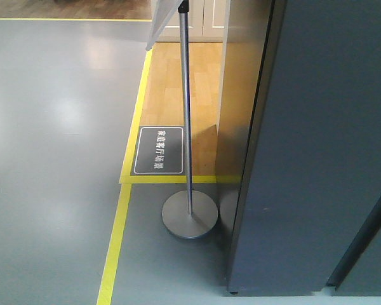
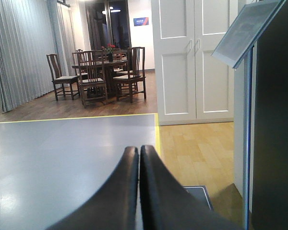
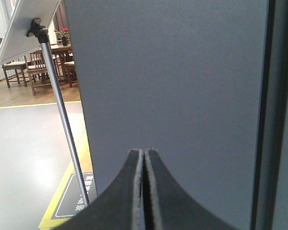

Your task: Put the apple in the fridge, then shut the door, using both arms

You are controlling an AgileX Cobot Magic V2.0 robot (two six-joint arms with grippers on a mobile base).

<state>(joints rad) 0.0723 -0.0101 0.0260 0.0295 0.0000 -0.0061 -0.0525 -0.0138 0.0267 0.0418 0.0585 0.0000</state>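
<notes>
The apple is out of view in all three views. A tall dark grey fridge (image 1: 317, 146) fills the right of the front view; only its outside shows, no white interior. I cannot tell which face is the door. In the right wrist view my right gripper (image 3: 145, 152) is shut and empty, pointing at the fridge's flat grey face (image 3: 173, 72), which has a vertical seam near its right edge. My left gripper (image 2: 139, 148) is also shut and empty, held above the grey floor, with the dark fridge side (image 2: 278, 120) at its right.
A metal sign stand (image 1: 186, 95) with a round base (image 1: 190, 216) stands just left of the fridge. Yellow floor tape (image 1: 117, 235) and a black floor label (image 1: 159, 150) lie nearby. White cupboard doors (image 2: 194, 57) and a dining table with chairs (image 2: 105, 72) are farther back.
</notes>
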